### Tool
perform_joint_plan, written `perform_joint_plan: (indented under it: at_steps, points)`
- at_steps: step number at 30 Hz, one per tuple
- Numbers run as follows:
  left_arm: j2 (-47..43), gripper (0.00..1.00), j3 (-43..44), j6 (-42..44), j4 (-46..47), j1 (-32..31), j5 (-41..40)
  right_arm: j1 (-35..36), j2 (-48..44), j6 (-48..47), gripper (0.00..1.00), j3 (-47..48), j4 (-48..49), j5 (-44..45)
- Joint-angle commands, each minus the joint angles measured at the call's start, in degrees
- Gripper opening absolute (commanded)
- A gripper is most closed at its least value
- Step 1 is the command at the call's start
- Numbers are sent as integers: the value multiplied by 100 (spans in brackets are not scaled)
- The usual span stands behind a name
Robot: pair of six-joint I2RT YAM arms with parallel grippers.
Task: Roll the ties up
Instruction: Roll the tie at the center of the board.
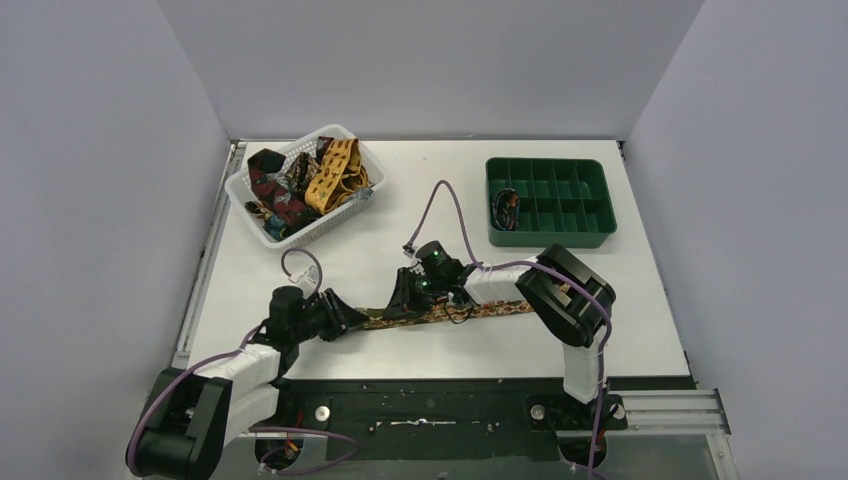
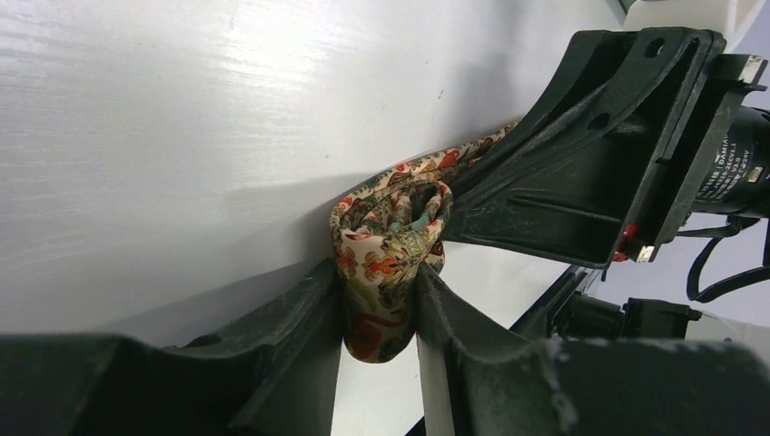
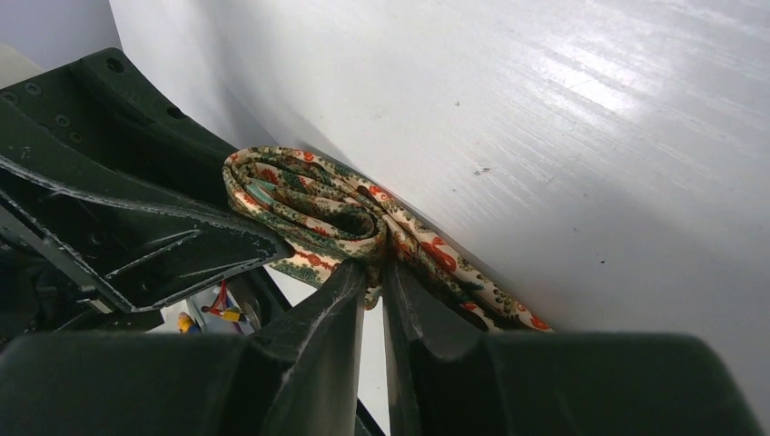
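A cream tie with red and green print (image 1: 490, 308) lies stretched along the table's near edge. Its left end is wound into a small coil (image 2: 390, 227). My left gripper (image 2: 380, 272) has both fingers pressed against the sides of that coil, shut on it. My right gripper (image 3: 374, 265) is shut on the tie's band right beside the coil (image 3: 300, 200). From above, the left gripper (image 1: 352, 320) and the right gripper (image 1: 405, 305) meet at the tie's left end. More ties (image 1: 305, 180) lie heaped in a white basket (image 1: 240, 190).
A green compartment tray (image 1: 570, 235) stands at the back right with one small dark coil (image 1: 505, 208) in a left compartment. Purple cables (image 1: 450, 205) arch over the middle of the table. The table's near edge runs just below the tie.
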Motion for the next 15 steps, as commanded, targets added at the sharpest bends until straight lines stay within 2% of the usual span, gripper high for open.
perform_joint_plan:
  at_steps: [1,9,13,15]
  points:
    - [44,29,217,96,-100,7,-38,-50,177,-45,16,119,-166,136]
    - [-362,15,575,134,-954,-28,-478,-127,-337,-312,22,185,-73,67]
    - [-609,11,887,398,-1907,-48,-915,-153,-950,-422,23,82,7,291]
    - [-697,11,1070,531,-2401,-65,-1147,-174,-1249,-684,24,158,-281,681]
